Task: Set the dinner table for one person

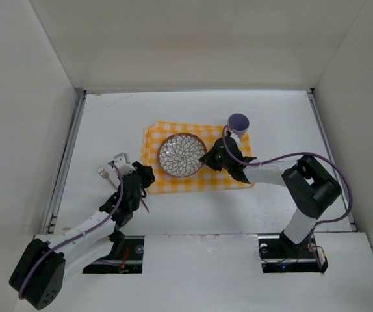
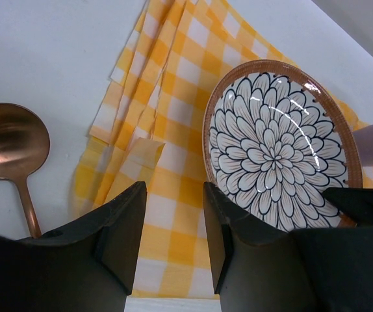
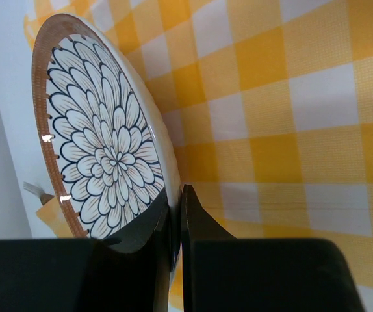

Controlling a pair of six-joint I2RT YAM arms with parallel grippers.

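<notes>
A flower-patterned plate [image 1: 182,155] with a brown rim lies on the yellow-and-white checked cloth [image 1: 167,185] in the middle of the dinner table [image 1: 290,117]. My right gripper [image 1: 214,158] is shut on the plate's right rim; the right wrist view shows the rim pinched between its fingers [image 3: 177,195], with the plate [image 3: 102,149] tilted up off the cloth [image 3: 290,97]. My left gripper [image 1: 141,179] hovers open over the cloth's left front corner [image 2: 173,195], holding nothing. The plate [image 2: 277,143] is just right of its fingers.
A purple cup [image 1: 238,122] stands at the cloth's back right corner. A copper spoon [image 2: 11,140] lies on the table left of the cloth, and silver cutlery [image 1: 118,160] lies near the left arm. White walls enclose the table.
</notes>
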